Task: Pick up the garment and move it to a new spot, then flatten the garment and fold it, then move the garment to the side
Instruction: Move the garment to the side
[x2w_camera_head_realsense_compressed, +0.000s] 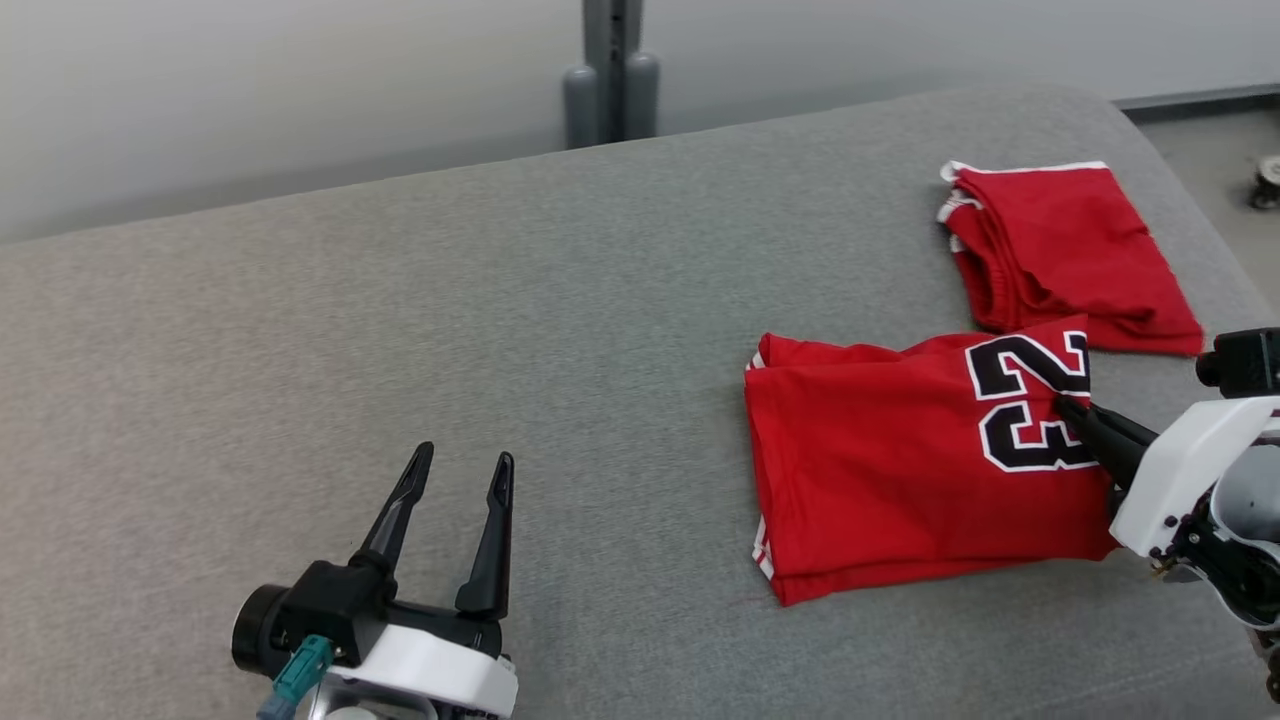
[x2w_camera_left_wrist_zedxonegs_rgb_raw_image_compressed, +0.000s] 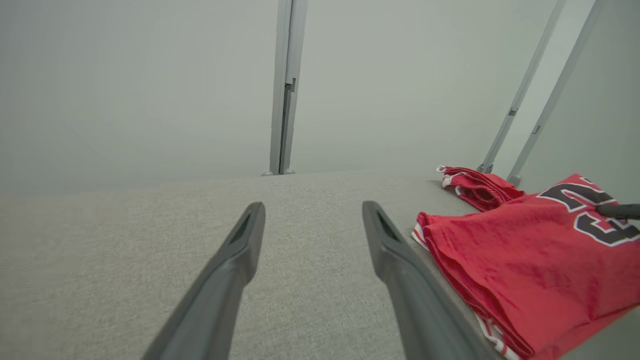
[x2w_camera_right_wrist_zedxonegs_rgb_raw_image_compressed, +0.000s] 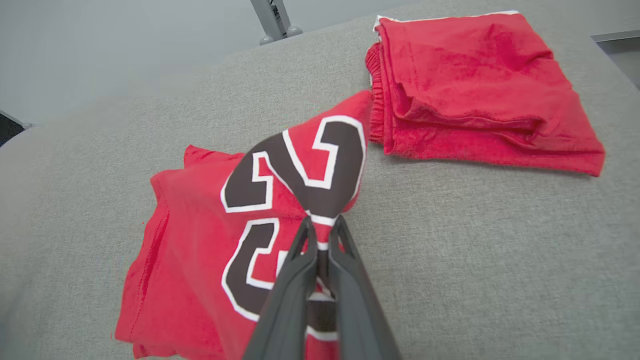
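Observation:
The garment (x2w_camera_head_realsense_compressed: 900, 470) is a red jersey with a black and white number 23, folded into a rectangle on the grey padded surface at the right. My right gripper (x2w_camera_head_realsense_compressed: 1068, 408) is shut on the jersey's right edge at the number; the right wrist view shows the cloth (x2w_camera_right_wrist_zedxonegs_rgb_raw_image_compressed: 300, 170) pinched between the closed fingertips and pulled up a little. My left gripper (x2w_camera_head_realsense_compressed: 462, 464) stands open over bare surface at the lower left, well left of the jersey. In the left wrist view the jersey (x2w_camera_left_wrist_zedxonegs_rgb_raw_image_compressed: 530, 265) lies to the right of the spread fingers (x2w_camera_left_wrist_zedxonegs_rgb_raw_image_compressed: 240, 240).
A second folded red garment (x2w_camera_head_realsense_compressed: 1070, 255) with white trim lies just behind the jersey, near the right end of the grey surface (x2w_camera_head_realsense_compressed: 400, 330). A grey post (x2w_camera_head_realsense_compressed: 610, 70) stands behind the far edge. Floor shows past the right end.

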